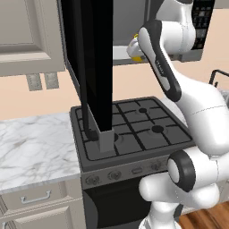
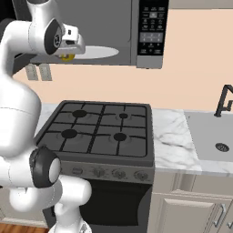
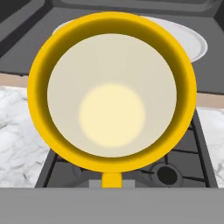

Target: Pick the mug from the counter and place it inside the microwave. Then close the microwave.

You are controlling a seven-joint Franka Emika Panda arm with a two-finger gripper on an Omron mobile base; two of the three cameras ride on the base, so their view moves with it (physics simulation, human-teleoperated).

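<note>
The glossy yellow mug (image 3: 112,92) with its pale inside hangs upright in the air at the mouth of the open microwave (image 2: 150,32). I look straight down into it, its handle toward me. My gripper (image 2: 68,52) is shut on the mug (image 2: 67,57), and its fingertips are hidden. The mug's yellow (image 1: 138,57) peeks from under the hand (image 1: 135,48). Just beyond the mug lies the white round turntable (image 3: 194,41). The black door (image 1: 94,67) stands swung wide open on the left. Far below is the white marble counter (image 1: 36,147).
A black gas stovetop (image 2: 98,127) lies directly under the microwave and the mug. To its right, marble counter (image 2: 173,136) runs to a sink (image 2: 214,139) with a dark faucet (image 2: 224,102). Beige drawers (image 1: 36,197) sit below; a wall cabinet (image 1: 27,36) hangs left.
</note>
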